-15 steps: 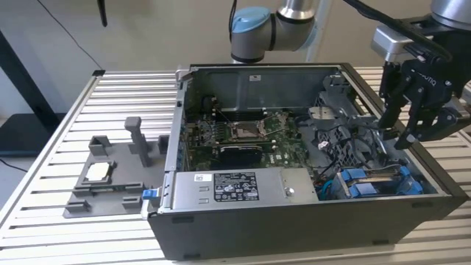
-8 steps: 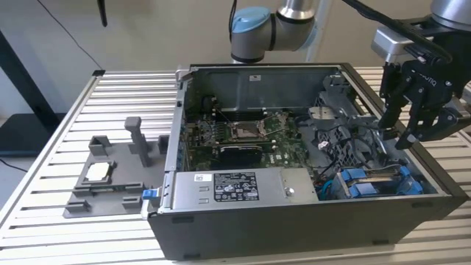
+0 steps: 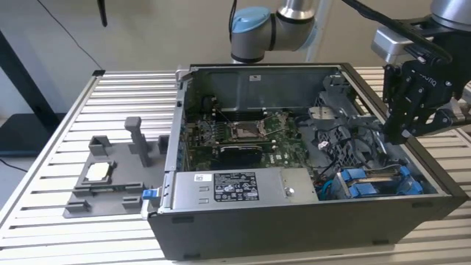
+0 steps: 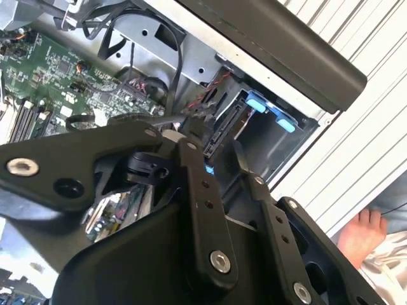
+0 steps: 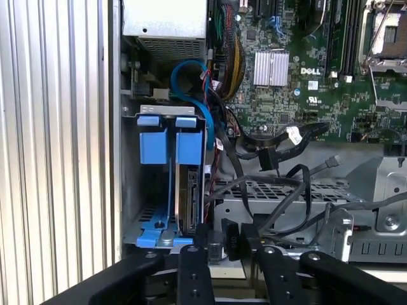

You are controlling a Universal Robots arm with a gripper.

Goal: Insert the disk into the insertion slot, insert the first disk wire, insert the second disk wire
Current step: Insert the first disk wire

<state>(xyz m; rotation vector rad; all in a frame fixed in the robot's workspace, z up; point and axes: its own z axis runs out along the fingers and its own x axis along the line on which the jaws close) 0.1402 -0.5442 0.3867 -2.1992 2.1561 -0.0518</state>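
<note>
Disk (image 5: 189, 200): on edge in drive cage (image 5: 130, 190), long axis and blue tabs toward power supply (image 5: 165, 19)
Gripper (image 5: 232, 248): jaws closing on black wire connector (image 5: 232, 236)

On the silver power-supply box (image 3: 294, 185), a black-and-white sticker (image 3: 235, 186) crowded with fine print and symbols, too small to make out. Beside it, a small white label (image 3: 200, 178), likewise illegible. On the rear inner wall of the computer case (image 3: 294, 232), a tiny white tag (image 3: 254, 77), unreadable. On the housing of the pincer (image 3: 403, 132), pale lettering (image 3: 434, 83) running sideways. In the first wrist view, a short white logo (image 5: 310, 71) printed on the green motherboard (image 5: 286, 101) next to the finned heatsink (image 5: 271, 68), amid tiny white component markings.
</note>
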